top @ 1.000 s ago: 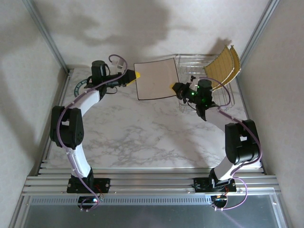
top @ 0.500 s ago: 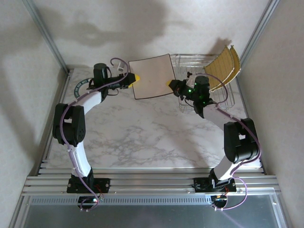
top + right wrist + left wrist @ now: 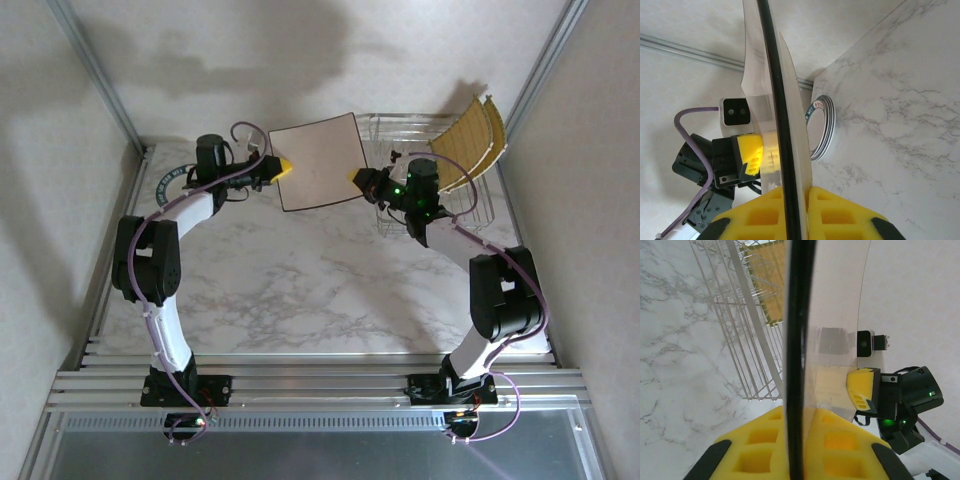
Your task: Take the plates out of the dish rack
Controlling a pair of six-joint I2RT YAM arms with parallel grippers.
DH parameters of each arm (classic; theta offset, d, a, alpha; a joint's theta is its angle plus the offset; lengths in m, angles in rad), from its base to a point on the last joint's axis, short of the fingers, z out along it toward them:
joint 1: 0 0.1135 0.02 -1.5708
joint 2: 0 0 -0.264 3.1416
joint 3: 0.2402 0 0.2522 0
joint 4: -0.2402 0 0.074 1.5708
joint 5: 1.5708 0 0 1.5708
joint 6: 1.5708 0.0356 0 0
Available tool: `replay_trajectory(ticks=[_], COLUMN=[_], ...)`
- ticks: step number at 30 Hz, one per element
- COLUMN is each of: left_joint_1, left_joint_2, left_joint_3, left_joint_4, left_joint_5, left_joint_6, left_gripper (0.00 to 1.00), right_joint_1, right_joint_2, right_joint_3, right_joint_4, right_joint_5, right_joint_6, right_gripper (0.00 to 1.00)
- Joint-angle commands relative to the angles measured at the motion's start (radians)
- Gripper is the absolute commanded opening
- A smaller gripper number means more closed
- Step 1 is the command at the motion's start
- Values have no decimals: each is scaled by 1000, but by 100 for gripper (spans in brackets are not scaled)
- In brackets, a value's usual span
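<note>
White square plate (image 3: 318, 160): was held up at the far middle of the table, just left of the dish rack (image 3: 465, 205).
Yellow plates (image 3: 472, 140): two grid-patterned ones leaned in the rack's far right corner, well apart from both grippers.
Round plates (image 3: 160, 184): a dark-rimmed stack lay at the far left, partly under the left arm.
Surface: white, grey-veined marble-look tabletop (image 3: 300, 280).
Room: pale walls, aluminium posts (image 3: 96, 72) in the far corners.
Left gripper (image 3: 284, 166): yellow pads pressed onto the plate's left edge.
Right gripper (image 3: 358, 178): pads pinched the opposite edge, beside the rack's wires.
Plate to tools: spanned between the two grips, edge-on to each wrist camera.
</note>
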Motion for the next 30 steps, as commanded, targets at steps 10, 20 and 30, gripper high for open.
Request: replay_trajectory(ticks=[10, 20, 30], left_joint_1=[-12, 13, 47], left_joint_2=[-19, -22, -58], left_joint_3=[-50, -117, -149], left_joint_4=[235, 554, 522], left_joint_5=[-29, -38, -91], left_joint_6=[-48, -305, -301], left_gripper=[0, 0, 0], right_joint_1=[18, 19, -17], right_joint_2=[-10, -7, -57], right_joint_3=[122, 148, 212], right_joint_4=[69, -1, -298], right_joint_5=[-42, -27, 48], right_joint_6=[-6, -20, -182], right_gripper=[22, 66, 99])
